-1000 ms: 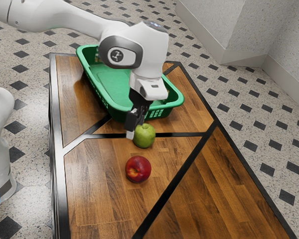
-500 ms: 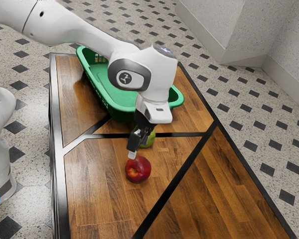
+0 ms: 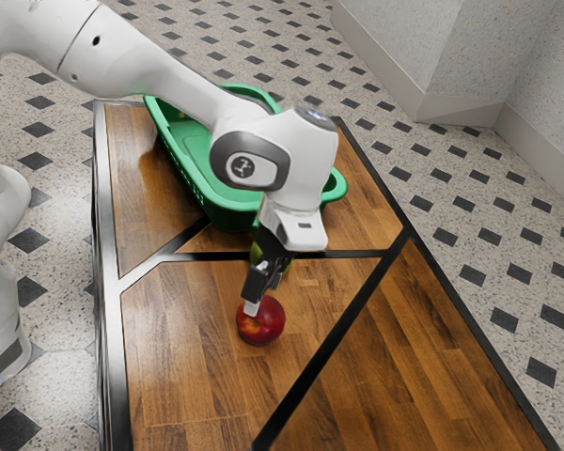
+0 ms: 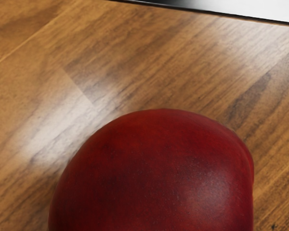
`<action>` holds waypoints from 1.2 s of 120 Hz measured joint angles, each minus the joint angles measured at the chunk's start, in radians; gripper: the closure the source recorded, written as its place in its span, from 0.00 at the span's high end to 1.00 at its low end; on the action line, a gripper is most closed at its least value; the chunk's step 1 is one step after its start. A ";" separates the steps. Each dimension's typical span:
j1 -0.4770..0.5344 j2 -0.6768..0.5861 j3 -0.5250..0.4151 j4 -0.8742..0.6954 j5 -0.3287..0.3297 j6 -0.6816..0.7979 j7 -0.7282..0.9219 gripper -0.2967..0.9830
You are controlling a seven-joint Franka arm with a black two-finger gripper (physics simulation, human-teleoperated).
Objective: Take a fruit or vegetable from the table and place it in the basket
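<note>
My gripper (image 3: pixel 262 301) is at the red apple (image 3: pixel 265 328) in the exterior view, its lower end overlapping the apple's upper edge; whether they touch, I cannot tell. In the wrist view the red apple (image 4: pixel 156 178) looms large at the lower edge, just under the hand. Behind the gripper, a green fruit (image 3: pixel 257 254) is mostly hidden. The green basket (image 3: pixel 227 209) stands on the table beyond it, partly covered by the arm.
The wooden table (image 3: pixel 188 357) has black metal strips across its top and a metal frame along its edges. In the exterior view, bare wood surrounds the red apple on its left, right and near side.
My hand has moved from beside the green fruit over to the red apple and lower. The green fruit has become mostly covered by the hand. The red apple and the basket have stayed put.
</note>
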 joint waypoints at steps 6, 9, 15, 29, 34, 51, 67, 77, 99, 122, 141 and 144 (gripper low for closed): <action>0.000 0.016 0.000 0.001 -0.005 0.006 0.001 0.76; 0.000 0.024 0.000 0.002 -0.008 0.010 0.001 0.76; 0.000 0.035 0.000 0.002 -0.011 0.017 0.002 0.76; 0.000 0.067 0.000 0.003 -0.021 0.035 0.003 0.76; 0.000 0.077 0.000 0.003 -0.024 0.043 0.004 0.76; 0.000 0.089 0.001 0.003 -0.027 0.062 0.004 0.69; 0.000 0.090 0.002 0.003 -0.032 0.079 0.001 0.66; 0.000 0.090 0.002 0.003 -0.037 0.089 0.000 0.63; 0.000 0.043 0.001 0.003 -0.039 0.098 -0.003 0.60; 0.040 -0.029 0.069 0.205 0.009 0.025 0.007 0.56; 0.126 0.040 0.237 0.391 0.073 -0.052 0.030 0.57; 0.162 0.060 0.245 0.425 0.079 -0.063 0.036 0.57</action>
